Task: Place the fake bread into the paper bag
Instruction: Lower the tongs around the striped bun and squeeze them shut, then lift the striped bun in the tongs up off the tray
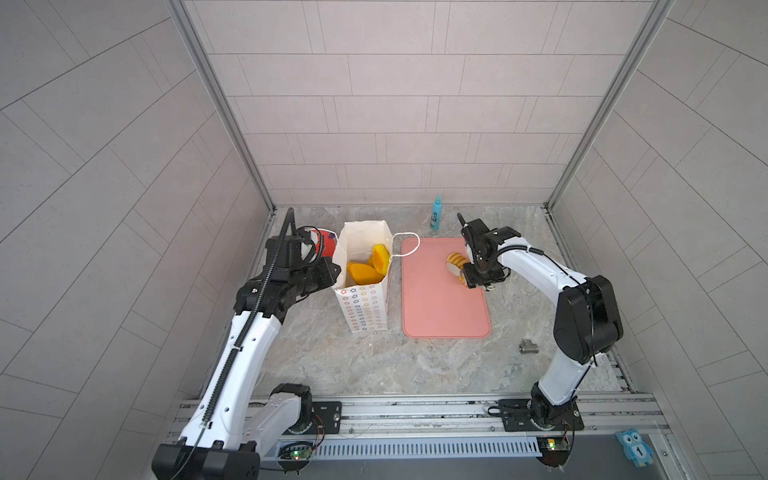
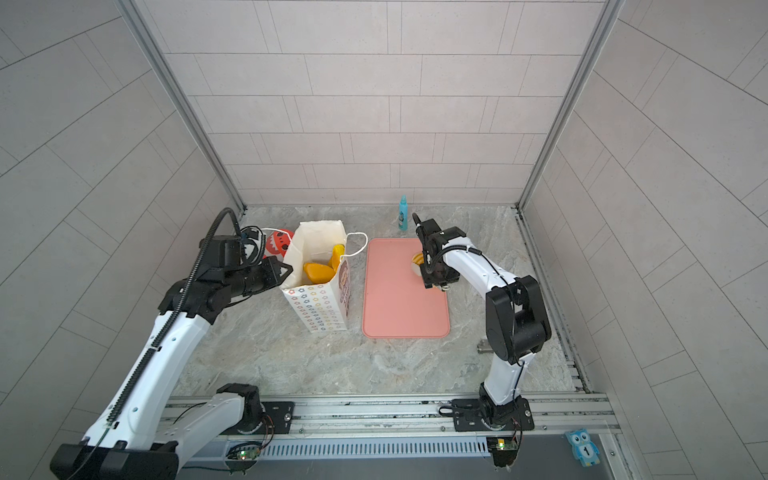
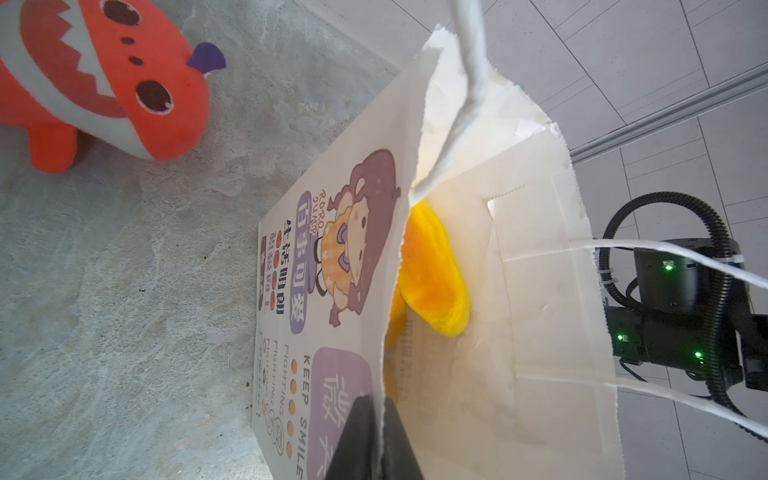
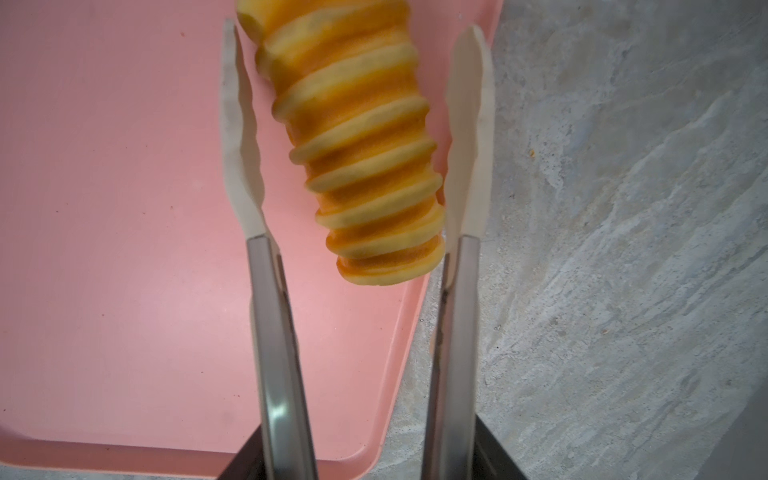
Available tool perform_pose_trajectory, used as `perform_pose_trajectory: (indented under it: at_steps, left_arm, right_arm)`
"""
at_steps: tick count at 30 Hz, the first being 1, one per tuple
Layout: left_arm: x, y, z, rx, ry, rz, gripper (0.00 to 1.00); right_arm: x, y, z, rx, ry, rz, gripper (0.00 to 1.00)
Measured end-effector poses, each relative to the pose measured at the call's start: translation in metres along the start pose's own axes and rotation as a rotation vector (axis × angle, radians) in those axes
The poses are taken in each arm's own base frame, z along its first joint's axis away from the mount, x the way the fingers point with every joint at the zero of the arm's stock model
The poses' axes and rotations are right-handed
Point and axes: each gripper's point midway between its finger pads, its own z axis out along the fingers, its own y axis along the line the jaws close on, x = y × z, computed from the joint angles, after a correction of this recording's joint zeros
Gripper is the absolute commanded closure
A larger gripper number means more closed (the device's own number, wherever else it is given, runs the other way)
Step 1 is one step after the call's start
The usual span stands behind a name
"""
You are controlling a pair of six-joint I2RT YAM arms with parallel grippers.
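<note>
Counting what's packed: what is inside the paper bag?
At least two golden-yellow breads lean in the paper bag; its walls hide the bottom, so any beneath cannot be seen.

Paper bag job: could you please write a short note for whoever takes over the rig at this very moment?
Left tool: shut on the paper bag rim, holding it open.
Right tool: shut on tongs, whose open tips straddle the striped roll on the pink tray.
Done: at least two breads lie inside the bag.
To do: close the tongs on the roll, carry it over, drop it in; no other bread shows outside.
</note>
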Motion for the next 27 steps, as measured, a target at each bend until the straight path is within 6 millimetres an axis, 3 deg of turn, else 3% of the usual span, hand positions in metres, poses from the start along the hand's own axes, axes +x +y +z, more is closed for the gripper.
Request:
perform_pose_trajectory:
  at_steps: [14,27]
  left_arm:
    - [0.0,0.0,0.0,0.0,0.0,0.0,0.89]
    - [0.0,0.0,0.0,0.0,0.0,0.0,0.89]
  right_arm:
    - [0.0,0.005,-0.003,-0.05,-0.01,0.015,0.62]
    - [-0.006,0.005,-0.05,-0.091,-0.116,0.036,0.64]
